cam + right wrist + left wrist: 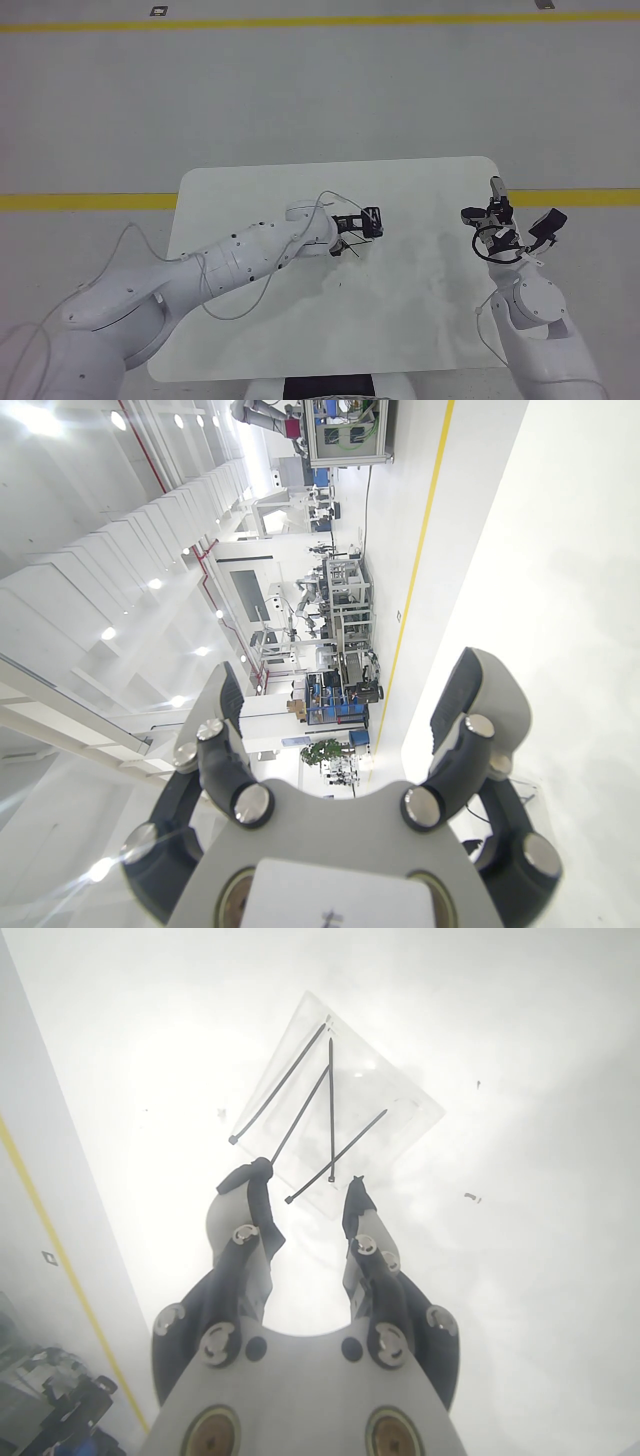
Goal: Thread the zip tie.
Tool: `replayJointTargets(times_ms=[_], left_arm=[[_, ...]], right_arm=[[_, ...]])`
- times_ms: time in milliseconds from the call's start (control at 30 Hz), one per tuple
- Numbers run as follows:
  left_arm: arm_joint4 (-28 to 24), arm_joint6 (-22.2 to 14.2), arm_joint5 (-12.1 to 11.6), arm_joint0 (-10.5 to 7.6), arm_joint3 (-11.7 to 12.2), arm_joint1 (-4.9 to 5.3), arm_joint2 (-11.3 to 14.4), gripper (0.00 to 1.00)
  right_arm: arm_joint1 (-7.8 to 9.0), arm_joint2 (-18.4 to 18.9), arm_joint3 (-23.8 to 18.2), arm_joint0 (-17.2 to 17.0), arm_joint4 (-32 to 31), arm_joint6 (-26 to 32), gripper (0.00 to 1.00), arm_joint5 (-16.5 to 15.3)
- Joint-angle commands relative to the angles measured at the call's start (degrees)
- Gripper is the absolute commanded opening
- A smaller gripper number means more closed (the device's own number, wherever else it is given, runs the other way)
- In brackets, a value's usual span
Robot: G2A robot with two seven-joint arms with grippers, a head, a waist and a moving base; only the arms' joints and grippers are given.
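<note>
Left jaws apart, zip ties (331, 1113) just beyond.

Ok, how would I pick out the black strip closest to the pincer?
On the white table lies a clear tray with four black zip ties. Yours is the zip tie whose end meets a fingertip of the left pincer; its three neighbours end clear of it, each in a square head.

From my remote station: a white, round-cornered table (430, 300) stands on a pale grey floor (300, 100) crossed by two yellow lines (300, 22). Beyond, ceiling lights (108, 632) shine over racks of equipment (345, 600) and what looks like a potted plant (322, 750).
</note>
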Motion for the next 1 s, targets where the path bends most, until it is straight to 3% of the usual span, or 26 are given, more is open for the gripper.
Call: replayJointTargets(times_ms=[0, 500, 967], left_arm=[[0.2, 0.2, 0.0, 0.10, 0.2, -0.12, 0.0, 0.31], [1.9, 2.9, 0.0, 0.72, 1.6, -1.01, 0.0, 0.25], [2.4, 1.9, 0.0, 1.10, 1.9, -1.29, 0.0, 0.25]], right_arm=[[0.00, 0.0, 0.0, 0.0, 0.0, 0.0, 1.00, 0.0], [0.00, 0.0, 0.0, 0.0, 0.0, 0.0, 1.00, 0.0], [0.00, 0.0, 0.0, 0.0, 0.0, 0.0, 1.00, 0.0]])
